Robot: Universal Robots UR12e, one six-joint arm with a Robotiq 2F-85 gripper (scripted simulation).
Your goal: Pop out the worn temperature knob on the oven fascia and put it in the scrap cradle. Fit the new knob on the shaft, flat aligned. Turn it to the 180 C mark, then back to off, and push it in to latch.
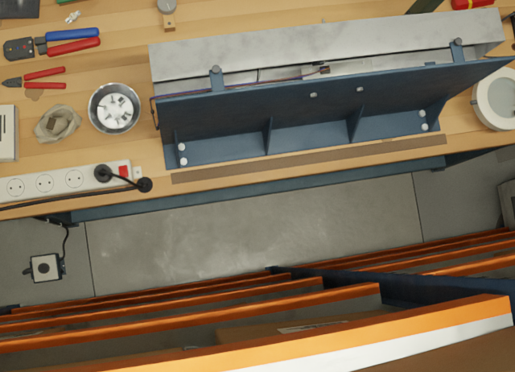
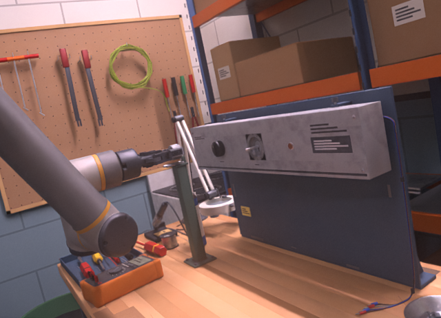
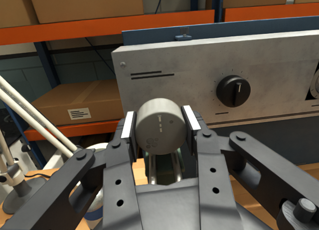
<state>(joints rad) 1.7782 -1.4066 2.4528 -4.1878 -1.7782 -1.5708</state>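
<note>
The bare shaft sticks out of its square recess on the grey oven fascia, just right of a black knob that stays fitted there. Another grey knob rests on a wooden stand at the far side of the bench in the overhead side camera. My gripper hangs off the fascia's left end, above the green cradle post. It is closed around a worn grey knob with a faded pointer mark and spots on its face.
Behind the fascia stand a blue support frame and orange shelves with cardboard boxes. A white lamp arm crosses close to the gripper. An orange tool tray sits by the arm's base, and a pegboard with tools hangs behind.
</note>
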